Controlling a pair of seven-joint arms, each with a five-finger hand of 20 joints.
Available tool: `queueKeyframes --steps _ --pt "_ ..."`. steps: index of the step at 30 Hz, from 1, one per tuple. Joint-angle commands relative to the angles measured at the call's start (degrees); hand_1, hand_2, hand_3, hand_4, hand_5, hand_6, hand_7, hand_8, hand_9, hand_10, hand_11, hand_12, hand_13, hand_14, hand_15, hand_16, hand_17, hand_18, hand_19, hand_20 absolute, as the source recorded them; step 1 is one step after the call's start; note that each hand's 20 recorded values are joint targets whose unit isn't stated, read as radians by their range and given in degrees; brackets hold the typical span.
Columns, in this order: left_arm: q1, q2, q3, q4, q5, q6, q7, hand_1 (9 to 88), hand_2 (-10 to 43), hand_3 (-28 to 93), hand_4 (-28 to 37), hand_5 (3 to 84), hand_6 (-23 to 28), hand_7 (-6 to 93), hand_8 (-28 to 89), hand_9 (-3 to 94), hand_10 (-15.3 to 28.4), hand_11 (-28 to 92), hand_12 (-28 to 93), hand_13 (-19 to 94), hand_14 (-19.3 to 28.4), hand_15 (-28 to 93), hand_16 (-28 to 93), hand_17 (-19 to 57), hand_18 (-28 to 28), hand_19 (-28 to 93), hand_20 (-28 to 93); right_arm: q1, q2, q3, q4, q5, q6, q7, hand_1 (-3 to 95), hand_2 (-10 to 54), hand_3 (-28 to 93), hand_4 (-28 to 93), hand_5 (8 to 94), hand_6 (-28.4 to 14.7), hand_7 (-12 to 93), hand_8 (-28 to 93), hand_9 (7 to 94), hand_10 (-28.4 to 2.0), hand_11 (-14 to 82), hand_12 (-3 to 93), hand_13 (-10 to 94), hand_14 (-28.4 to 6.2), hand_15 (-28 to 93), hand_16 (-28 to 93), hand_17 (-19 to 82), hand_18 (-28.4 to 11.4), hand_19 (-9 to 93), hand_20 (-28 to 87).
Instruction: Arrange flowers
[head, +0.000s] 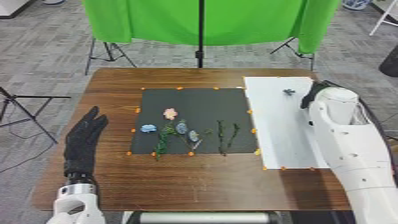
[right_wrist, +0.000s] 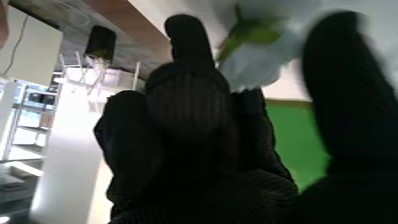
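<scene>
Green cloth (head: 147, 22) hung beyond the far edge of the desk (head: 187, 185). Cut flowers (head: 171, 113) lay on the black mat (head: 213, 100), left of the white sheet (head: 275, 125). Near the desk's far right corner, the right robot hand (head: 315, 94) was loosely open, a pale flower (right_wrist: 253, 62) between thumb and fingers, grip unclear. By the left edge, the left robot hand (head: 82, 145) was straight-fingered and empty.

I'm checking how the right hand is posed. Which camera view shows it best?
The right wrist view: the right hand is close up there, thumb apart from fingers. The head view shows it small and partly hidden by the white arm.
</scene>
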Motion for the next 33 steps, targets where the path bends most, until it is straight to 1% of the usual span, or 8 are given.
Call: queueKeyframes --steps 1,3,5,9,13,20,27,33 --pt "1.05 -0.46 0.36 0.33 0.0 -0.69 -0.49 23.9 -6.6 69 -19.6 43.4 3.6 7.5 -5 42.7 12.6 15 12 34 14.5 10 2 6.1 9.9 2 18 -8.14 -0.12 0.44 0.08 2.47 14.37 -0.02 61.8 -9.5 44 -10 68.2 -0.9 16 8 85.1 -11.2 13.0 34.3 89 -2.9 59 33 66 -8.7 93 46" --pt "1.16 -0.51 0.32 0.27 -0.01 -0.78 -0.46 23.9 -6.7 69 -19.5 43.3 3.5 7.5 -5 42.6 12.6 15 12 34 14.4 10 2 6.1 9.9 2 18 -8.31 0.27 -0.06 0.26 2.35 17.11 -0.59 70.3 -9.5 37 -7 75.3 -2.3 19 15 90.5 -9.5 10.6 40.1 91 -1.9 58 34 68 -7.8 93 46" --pt "1.22 -0.55 0.28 0.21 0.12 -0.71 -0.47 23.8 -6.7 69 -19.5 43.3 3.5 7.6 -5 42.7 12.6 15 12 34 14.5 10 2 6.1 9.9 2 18 -8.03 1.45 -0.85 -0.74 3.97 19.84 -0.37 73.7 -9.5 36 -7 77.9 -2.9 20 15 91.9 -9.5 12.9 40.0 93 -1.3 58 34 69 -7.2 93 46" --pt "1.26 -0.16 0.14 0.16 0.2 -0.6 -0.54 23.9 -6.7 69 -19.4 43.3 3.6 7.6 -5 42.7 12.6 15 12 34 14.5 10 2 6.1 9.9 2 18 -5.94 5.14 -2.85 -6.25 8.67 24.56 -0.07 74.4 -9.5 36 -7 79.0 -3.3 21 15 91.9 -9.8 15.2 38.9 93 -0.8 58 34 70 -7.1 93 46" --pt "1.16 -0.05 0.23 0.19 0.15 -0.53 -0.71 23.9 -6.7 69 -19.5 43.3 3.6 7.6 -5 42.7 12.6 15 12 34 14.5 10 2 6.1 9.9 2 18 -3.49 8.11 -6.0 -14.53 17.43 25.89 0.28 74.1 -9.5 37 -6 79.0 -3.4 21 15 92.0 -9.8 15.5 38.8 94 -0.7 58 34 70 -6.7 93 46" --pt "0.63 -0.26 0.46 0.37 0.31 -0.72 -0.45 23.8 -6.7 69 -19.4 43.3 3.6 7.6 -5 42.7 12.6 15 12 34 14.4 10 2 6.1 9.8 2 18 -1.65 9.78 -16.22 -24.84 30.81 21.69 -2.83 72.7 -9.5 39 -6 78.9 -3.5 22 15 91.8 -9.8 16.2 38.7 94 -0.6 58 35 70 -6.7 93 46" --pt "0.43 -0.38 0.32 0.45 0.34 -0.81 -0.37 23.8 -6.6 69 -19.4 43.3 3.6 7.6 -5 42.7 12.6 15 12 34 14.4 10 2 6.1 9.9 2 18 -0.13 7.23 -24.9 -24.52 33.71 15.81 -5.05 71.7 -9.5 40 -7 78.4 -3.1 22 16 91.6 -9.7 17.0 38.6 94 -0.4 57 35 70 -6.5 93 46" --pt "0.41 -0.63 0.53 0.52 0.37 -1.01 -0.52 23.9 -6.6 69 -19.4 43.4 3.7 7.4 -5 42.7 12.6 15 12 34 14.4 10 2 6.1 9.9 2 18 -0.12 5.68 -28.69 -23.79 31.0 13.67 -7.28 70.3 -9.5 41 -7 77.9 -2.8 23 15 91.1 -9.3 18.1 39.3 93 -0.5 57 36 70 -6.6 93 47"
